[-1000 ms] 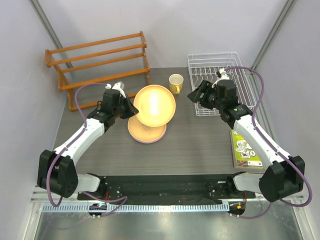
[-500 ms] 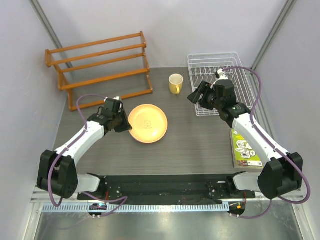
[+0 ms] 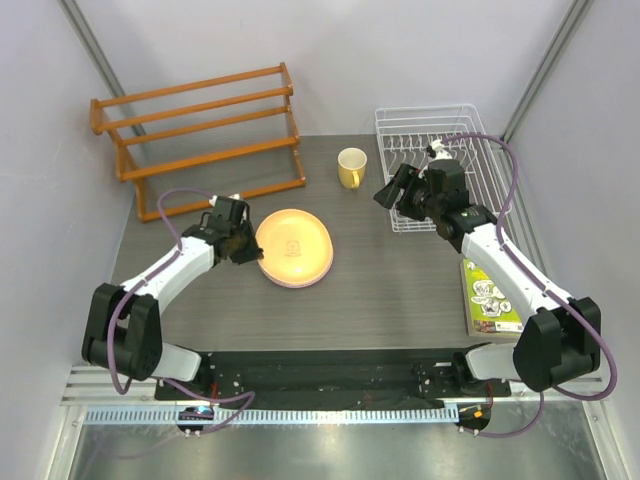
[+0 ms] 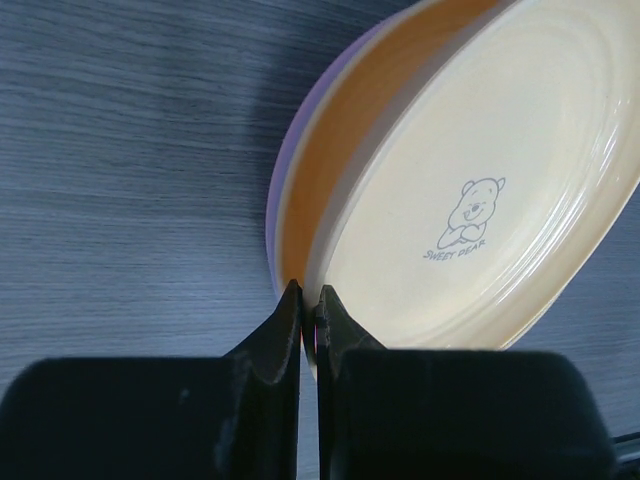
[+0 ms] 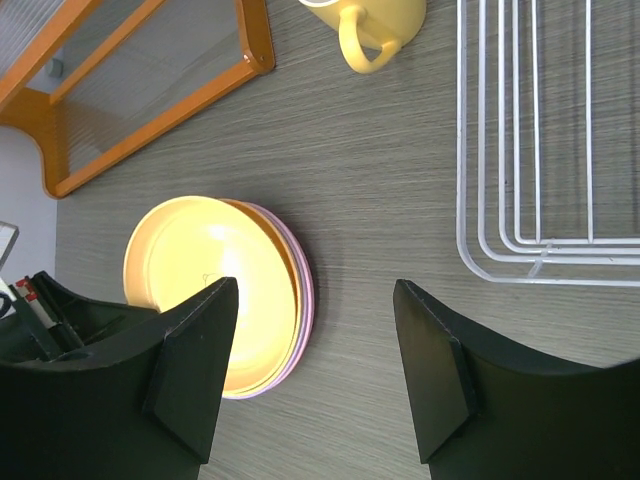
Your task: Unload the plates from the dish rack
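Note:
A stack of plates (image 3: 295, 248) lies on the table left of centre. The top orange-yellow plate (image 4: 480, 190) has a bear print. A second orange-yellow plate (image 4: 335, 160) and a lilac-pink rim (image 4: 272, 200) show under it. My left gripper (image 3: 250, 246) is shut on the near rim of the top plate (image 4: 309, 300), which rests slightly tilted on the stack. My right gripper (image 3: 393, 190) hangs open and empty (image 5: 316, 285) at the front-left corner of the white wire dish rack (image 3: 440, 160). The rack holds no plates. The stack also shows in the right wrist view (image 5: 215, 300).
A small yellow mug (image 3: 351, 167) stands between the stack and the dish rack. An orange wooden slatted rack (image 3: 200, 130) stands at the back left. A green booklet (image 3: 492, 298) lies at the right edge under my right arm.
My left gripper has lowered the orange-yellow plate from a raised, tilted hold down onto the stack. My right arm has hardly moved.

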You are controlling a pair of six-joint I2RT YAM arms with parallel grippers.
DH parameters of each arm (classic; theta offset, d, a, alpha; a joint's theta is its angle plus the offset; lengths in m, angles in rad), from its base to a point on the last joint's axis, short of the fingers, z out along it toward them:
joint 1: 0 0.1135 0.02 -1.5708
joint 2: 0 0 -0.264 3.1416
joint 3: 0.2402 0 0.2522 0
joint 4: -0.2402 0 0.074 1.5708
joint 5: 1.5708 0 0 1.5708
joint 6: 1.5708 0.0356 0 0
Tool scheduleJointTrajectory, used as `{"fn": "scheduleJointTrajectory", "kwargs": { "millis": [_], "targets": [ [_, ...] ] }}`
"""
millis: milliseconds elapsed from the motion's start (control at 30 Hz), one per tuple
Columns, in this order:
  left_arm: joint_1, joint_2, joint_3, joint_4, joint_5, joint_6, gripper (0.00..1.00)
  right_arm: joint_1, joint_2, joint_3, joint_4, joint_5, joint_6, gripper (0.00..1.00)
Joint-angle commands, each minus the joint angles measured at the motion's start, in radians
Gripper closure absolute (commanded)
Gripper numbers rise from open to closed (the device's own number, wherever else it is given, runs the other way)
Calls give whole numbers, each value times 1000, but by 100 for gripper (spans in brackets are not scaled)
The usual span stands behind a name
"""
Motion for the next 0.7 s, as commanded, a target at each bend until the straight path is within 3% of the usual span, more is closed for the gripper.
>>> {"fn": "scheduleJointTrajectory", "kwargs": {
  "millis": [0,100,167,200,300,667],
  "targets": [
    [2,38,20,42,22,5,84,-3,-5,42,16,0,-22,31],
    [2,32,20,45,20,8,52,-4,-8,39,13,5,-24,31],
    [2,20,19,46,10,13,37,-6,-11,38,15,11,-27,31],
    [2,7,19,46,7,13,22,-4,-11,38,10,16,-30,31],
    [2,-26,23,40,-3,22,1,-6,-17,42,-7,52,-53,31],
    [2,-120,111,0,-38,105,0,-9,-71,38,-65,304,-183,28]
  ]
}}
